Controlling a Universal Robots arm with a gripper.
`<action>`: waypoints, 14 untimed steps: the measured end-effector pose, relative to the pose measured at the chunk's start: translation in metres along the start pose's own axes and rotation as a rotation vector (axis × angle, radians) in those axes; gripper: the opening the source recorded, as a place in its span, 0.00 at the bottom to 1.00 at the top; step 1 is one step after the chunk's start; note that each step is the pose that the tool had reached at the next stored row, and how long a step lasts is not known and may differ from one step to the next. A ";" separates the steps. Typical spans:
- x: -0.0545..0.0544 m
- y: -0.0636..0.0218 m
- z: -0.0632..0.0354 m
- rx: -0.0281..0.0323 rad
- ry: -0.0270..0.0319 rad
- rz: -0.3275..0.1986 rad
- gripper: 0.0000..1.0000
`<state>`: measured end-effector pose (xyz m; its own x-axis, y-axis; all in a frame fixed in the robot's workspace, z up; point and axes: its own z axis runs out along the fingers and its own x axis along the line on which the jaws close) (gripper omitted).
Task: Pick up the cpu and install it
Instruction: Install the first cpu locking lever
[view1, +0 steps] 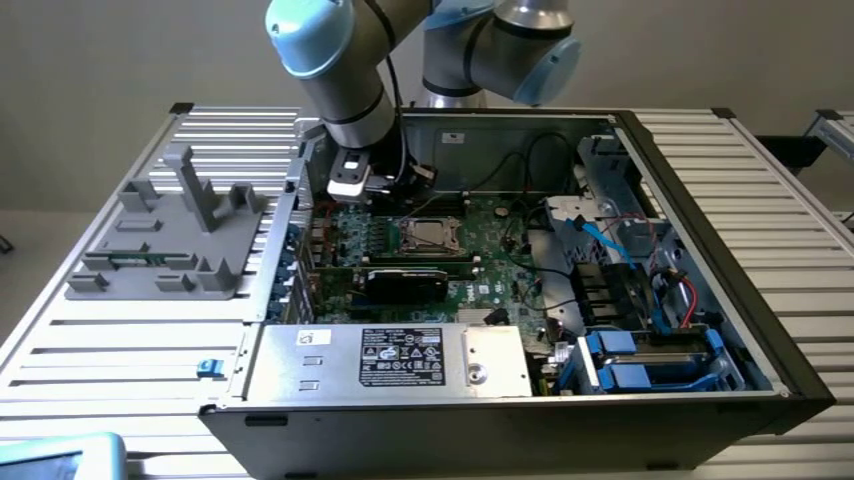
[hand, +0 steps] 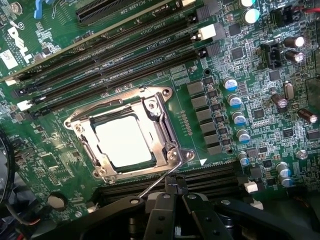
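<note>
Cpu (hand: 124, 139) sits in socket (hand: 162, 112), metal frame lowered around it. You see gripper (hand: 175, 187) pressed together, tips at lever wire (hand: 155, 184). Placement looks done, latching unconfirmed.

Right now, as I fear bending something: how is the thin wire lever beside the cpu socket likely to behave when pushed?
The wire lever is a thin bare metal rod, so it probably flexes and springs back. It looks smooth and shiny, so it may slip off the gripper. Its hooked end sits at the socket frame, so it likely swings rather than slides.
</note>
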<state>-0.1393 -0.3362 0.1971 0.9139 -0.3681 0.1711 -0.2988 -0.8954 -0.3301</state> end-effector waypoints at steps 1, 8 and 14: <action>0.000 0.0001 0.0004 0.0000 0.0001 0.000 0.11; 0.003 -0.0004 0.0032 0.0003 0.0005 0.000 0.11; 0.007 -0.0015 0.0048 0.0002 0.0004 0.000 0.11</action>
<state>-0.1312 -0.3362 0.1943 0.9139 -0.3680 0.1715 -0.2986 -0.8954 -0.3303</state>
